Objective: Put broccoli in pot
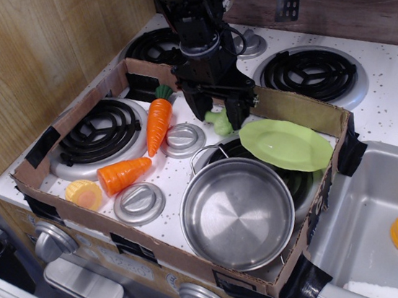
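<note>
The pale green broccoli (219,123) sits between the fingers of my black gripper (219,115), at the back of the cardboard tray, just left of the lime-green plate (285,144). The fingers press on both its sides; only its lower part shows, at or just above the stove top. The shiny steel pot (238,215) stands empty at the tray's front right, below and in front of the gripper, its wire handle toward the back.
A cardboard wall (302,111) rings the work area. A carrot (158,122), an orange carrot piece (124,174), a yellow cup (84,194) and two grey knob discs (184,139) (139,202) lie to the left. A sink (376,200) is at the right.
</note>
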Controlling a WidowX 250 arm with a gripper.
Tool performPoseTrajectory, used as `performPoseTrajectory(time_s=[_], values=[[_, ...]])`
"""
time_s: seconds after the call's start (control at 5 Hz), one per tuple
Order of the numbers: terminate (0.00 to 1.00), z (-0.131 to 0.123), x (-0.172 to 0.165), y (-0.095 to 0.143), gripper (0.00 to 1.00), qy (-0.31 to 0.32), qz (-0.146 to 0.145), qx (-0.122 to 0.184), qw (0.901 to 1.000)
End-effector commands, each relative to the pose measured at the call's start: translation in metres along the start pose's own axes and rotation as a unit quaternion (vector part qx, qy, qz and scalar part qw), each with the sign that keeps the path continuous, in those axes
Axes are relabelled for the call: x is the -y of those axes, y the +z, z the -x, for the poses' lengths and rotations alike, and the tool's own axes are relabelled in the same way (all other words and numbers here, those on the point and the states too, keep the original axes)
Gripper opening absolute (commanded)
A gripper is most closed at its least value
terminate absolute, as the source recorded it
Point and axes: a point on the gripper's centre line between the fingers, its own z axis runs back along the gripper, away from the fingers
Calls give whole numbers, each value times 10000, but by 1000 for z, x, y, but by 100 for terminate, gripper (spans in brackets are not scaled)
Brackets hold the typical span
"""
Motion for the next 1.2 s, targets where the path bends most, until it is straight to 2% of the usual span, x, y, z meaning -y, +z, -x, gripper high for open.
performPoseTrajectory(time_s=[0.0, 0.2, 0.4, 0.8, 1.0], values=[[0, -21, -14, 75, 0, -197, -870, 283, 9956], [0, -5, -3, 97, 0, 68, -1071, 180, 9941], [0, 23, 21, 108, 0, 664, -1073, 66, 9920], [0, 56, 64, 131, 0, 1460, -1353, 48, 9800], [0, 68, 77, 129, 0, 1779, -1261, -46, 9759]])
